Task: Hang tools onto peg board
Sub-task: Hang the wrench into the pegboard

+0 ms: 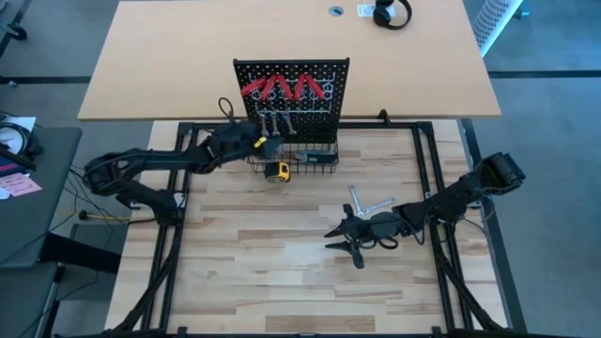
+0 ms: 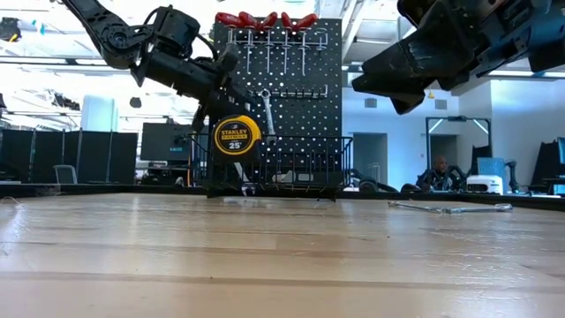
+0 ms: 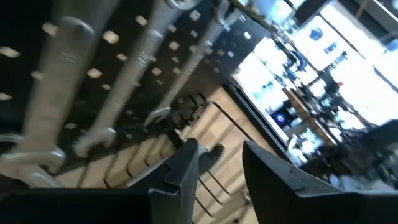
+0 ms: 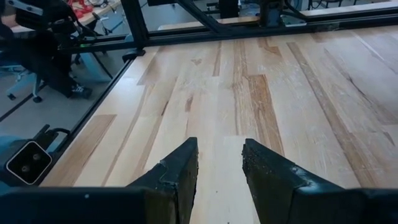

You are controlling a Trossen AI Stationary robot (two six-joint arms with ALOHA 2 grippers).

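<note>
While wrenches (image 3: 68, 93) hang just ahead on the peg board (image 1: 291, 89), left claw (image 3: 214, 168) stands apart, empty.

Worktop (image 1: 282, 272): pale planked wood, smooth satin. Peg board (image 1: 333, 73): matt black perforated panel; on it, glossy red-handled pliers (image 1: 282, 89) and bright bare-metal wrenches (image 3: 130, 68).

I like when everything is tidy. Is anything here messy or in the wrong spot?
Mostly tidy: red pliers and some wrenches hang on the peg board. Two silver wrenches still lie crossed on the table, not hung yet. A yellow tape measure sits by the wire basket.
</note>
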